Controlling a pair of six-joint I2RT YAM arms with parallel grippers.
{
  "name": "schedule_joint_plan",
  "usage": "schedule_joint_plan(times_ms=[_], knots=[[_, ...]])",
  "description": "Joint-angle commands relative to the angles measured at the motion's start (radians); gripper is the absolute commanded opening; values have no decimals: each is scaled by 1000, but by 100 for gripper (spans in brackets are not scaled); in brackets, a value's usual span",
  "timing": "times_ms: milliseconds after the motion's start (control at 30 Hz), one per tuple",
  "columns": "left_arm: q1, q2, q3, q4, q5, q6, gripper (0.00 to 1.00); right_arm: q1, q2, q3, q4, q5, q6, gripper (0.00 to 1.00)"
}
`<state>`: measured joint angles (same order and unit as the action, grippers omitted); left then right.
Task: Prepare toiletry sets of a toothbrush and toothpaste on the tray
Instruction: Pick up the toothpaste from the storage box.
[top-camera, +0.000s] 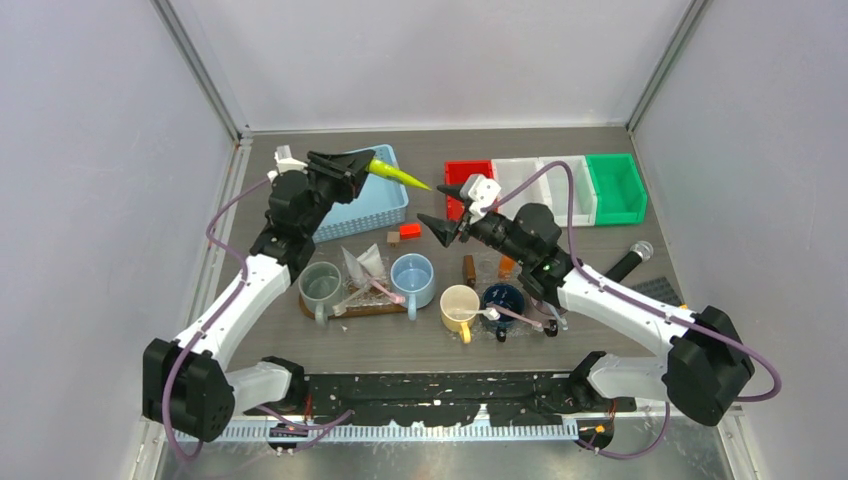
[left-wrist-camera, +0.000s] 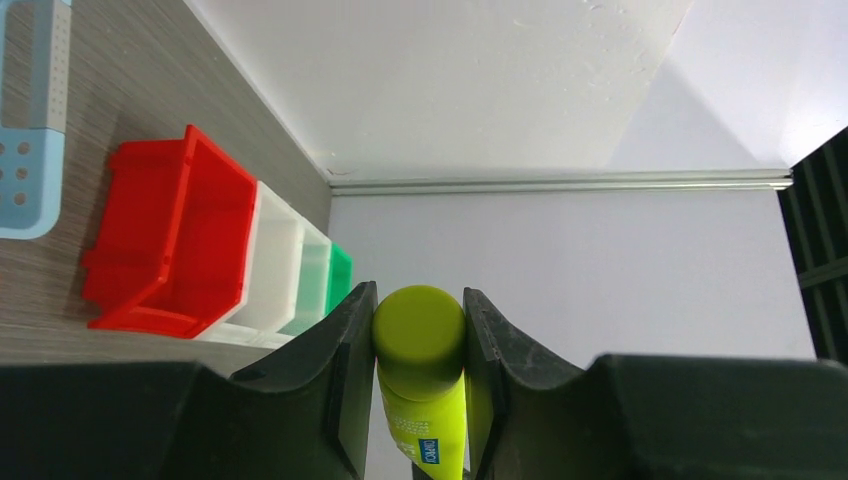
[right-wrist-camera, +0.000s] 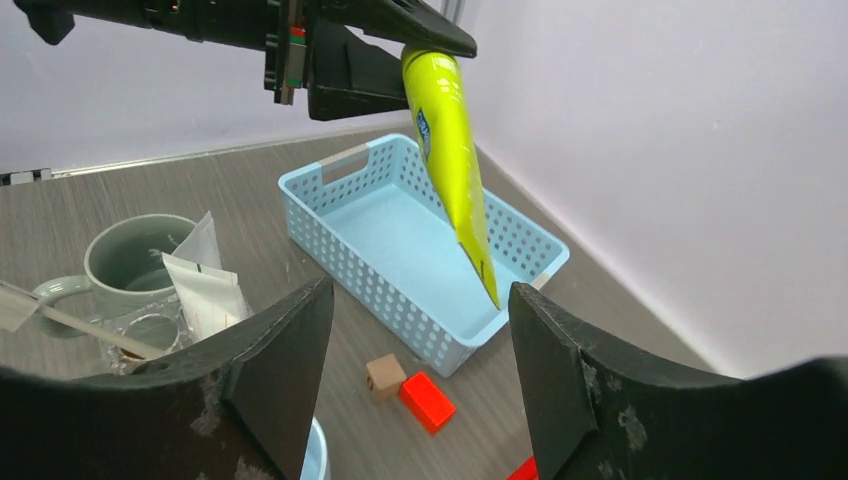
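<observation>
- We are locating the toothpaste tube (top-camera: 400, 177) in the air near the far edge of the bench, left of centre. It is over the right side of the basket (top-camera: 392, 205) and not yet on the tray (top-camera: 370, 311), which sits toward the near edge.
- The left gripper (top-camera: 362, 165) is pinching the tube at its round cap end, with its fingers pressed against both sides.
- The right gripper (top-camera: 432, 204) is standing wide open and holding nothing.
- The tube's long axis is running from the left fingers toward the right edge, with the flat tail pointing at the right gripper. The right arm is the nearer arm to that tail, so we are judging a handover likely.
- The right wrist view is showing the tail between its spread fingers and apart from both. The left wrist view is showing the pinched cap and part of the tube's body. The overhead view alone is showing the tray.
</observation>
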<state>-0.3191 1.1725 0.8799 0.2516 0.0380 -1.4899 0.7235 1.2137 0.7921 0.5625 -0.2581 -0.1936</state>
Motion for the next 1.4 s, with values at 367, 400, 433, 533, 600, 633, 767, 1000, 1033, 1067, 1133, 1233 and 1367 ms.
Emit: schedule_joint_plan(times_ms=[367, 400, 433, 533, 600, 633, 767, 1000, 1033, 1067, 1133, 1233, 1367], knots=[[6, -57, 40, 83, 108, -98, 0, -31, 57, -40, 448, -117, -111, 67], [6, -59, 45, 83, 114, -99, 0, -32, 61, -39, 446, -122, -115, 66], [6, -60, 49, 83, 116, -99, 0, -34, 63, -37, 442, -128, -122, 65], [6, -65, 59, 84, 123, -99, 0, -37, 68, -38, 439, -134, -131, 63], [6, -65, 63, 86, 129, -102, 0, -38, 70, -38, 438, -138, -137, 61], [6, -66, 63, 88, 133, -105, 0, -39, 70, -37, 437, -139, -141, 57], [6, -66, 63, 98, 137, -118, 0, -39, 72, -32, 430, -148, -146, 40], [6, -68, 60, 95, 131, -117, 0, -40, 55, -27, 408, -153, -149, 9], [6, -70, 55, 91, 128, -113, 0, -39, 43, -26, 398, -153, -150, 6], [5, -71, 52, 87, 122, -109, 0, -39, 36, -20, 371, -154, -147, 2], [6, -73, 46, 73, 111, -91, 5, -39, 10, -9, 317, -148, -138, 1], [6, -81, 44, 37, 91, -34, 21, -39, -51, 35, 185, -119, -121, 1], [6, -110, 53, -41, 37, 76, 40, -39, -118, 110, -60, -54, -95, 0]])
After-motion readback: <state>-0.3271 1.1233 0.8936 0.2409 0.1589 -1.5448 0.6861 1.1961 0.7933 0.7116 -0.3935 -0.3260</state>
